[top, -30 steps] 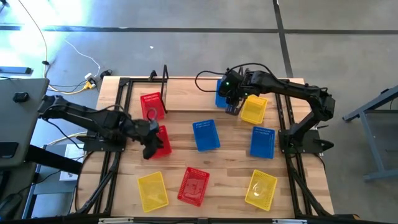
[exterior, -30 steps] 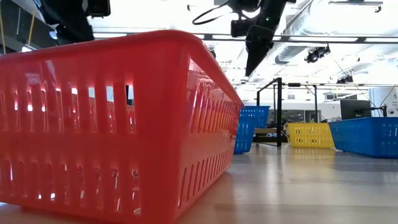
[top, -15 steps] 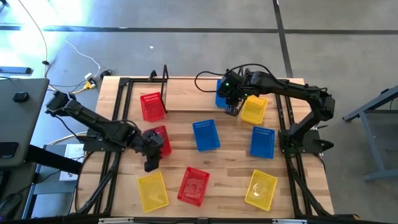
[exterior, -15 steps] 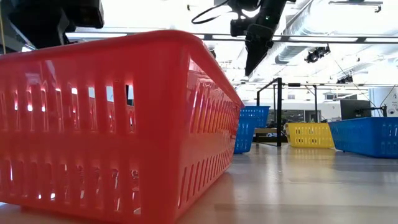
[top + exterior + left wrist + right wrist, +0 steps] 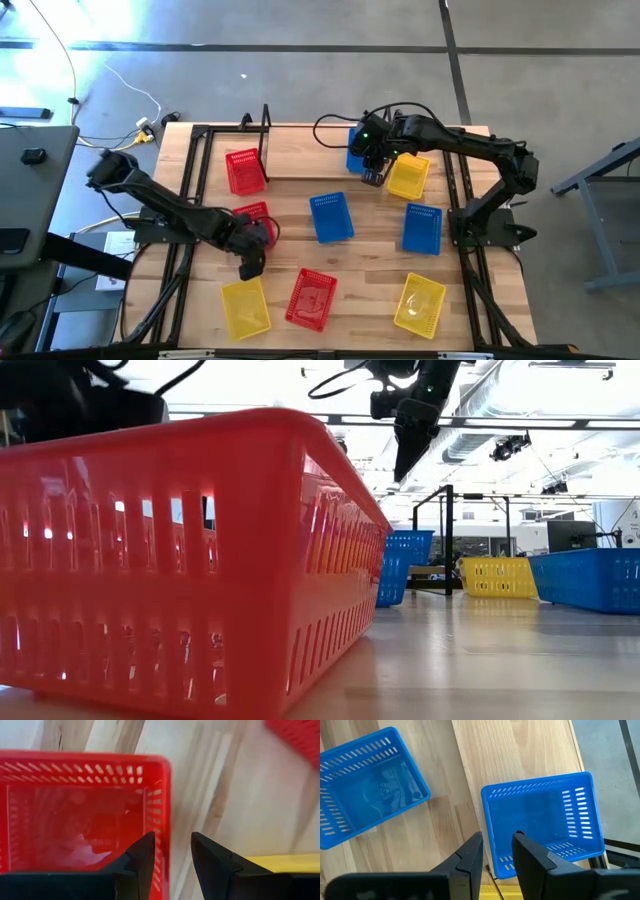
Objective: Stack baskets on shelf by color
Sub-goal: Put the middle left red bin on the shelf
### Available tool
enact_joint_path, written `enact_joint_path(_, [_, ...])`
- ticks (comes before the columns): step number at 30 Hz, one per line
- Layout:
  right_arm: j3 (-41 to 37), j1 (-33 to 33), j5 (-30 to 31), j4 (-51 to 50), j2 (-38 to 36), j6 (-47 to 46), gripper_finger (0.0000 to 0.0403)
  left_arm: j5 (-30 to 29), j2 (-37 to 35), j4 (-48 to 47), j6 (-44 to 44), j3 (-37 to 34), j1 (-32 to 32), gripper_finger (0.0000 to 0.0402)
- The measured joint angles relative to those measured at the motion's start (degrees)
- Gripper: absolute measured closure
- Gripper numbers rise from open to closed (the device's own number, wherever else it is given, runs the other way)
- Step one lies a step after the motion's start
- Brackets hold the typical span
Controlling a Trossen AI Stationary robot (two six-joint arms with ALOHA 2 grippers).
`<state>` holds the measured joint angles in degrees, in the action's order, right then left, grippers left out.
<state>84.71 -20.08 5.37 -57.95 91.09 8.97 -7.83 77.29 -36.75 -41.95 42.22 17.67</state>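
Observation:
My left gripper [image 5: 250,264] [image 5: 172,845] is open and points down at a red basket [image 5: 258,214] [image 5: 80,815] lying left of centre. One finger is over its inside, one outside, with its side wall [image 5: 164,805] between them. My right gripper [image 5: 372,174] [image 5: 497,842] is open and hovers over a blue basket [image 5: 354,150] [image 5: 540,815] on the shelf [image 5: 305,160]. In the low view the right gripper [image 5: 408,460] hangs well above that blue basket [image 5: 402,565]. A second red basket [image 5: 243,170] stands at the shelf's left end.
Loose on the table are two blue baskets [image 5: 330,217] [image 5: 422,228], three yellow ones [image 5: 407,177] [image 5: 245,307] [image 5: 420,303] and a red one [image 5: 311,298], which fills the low view [image 5: 180,560]. The shelf's black upright loop [image 5: 266,125] stands far left.
My left gripper has travelled toward the table's near edge, from over the red basket's middle to its near side wall, and has come lower as the arm stretched out. My right arm has kept still.

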Motion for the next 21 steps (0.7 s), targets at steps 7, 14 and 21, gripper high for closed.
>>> enact_joint_path(7, [0.0, 0.0, 0.0, 0.0, 0.0, 0.0, 0.0311, 0.1, 3.4, -0.1, -1.3, 0.0, 0.0, 0.0306])
enact_joint_path(14, [0.0, 0.0, 0.0, 0.0, 0.0, 0.0, 0.0311, 0.2, 3.5, 0.0, -1.0, 0.0, 0.0, 0.0392])
enact_joint_path(21, [0.0, 0.0, 0.0, 0.0, 0.0, 0.0, 0.0311, 1.4, 3.3, -1.2, 1.7, 3.3, 0.8, 0.0398])
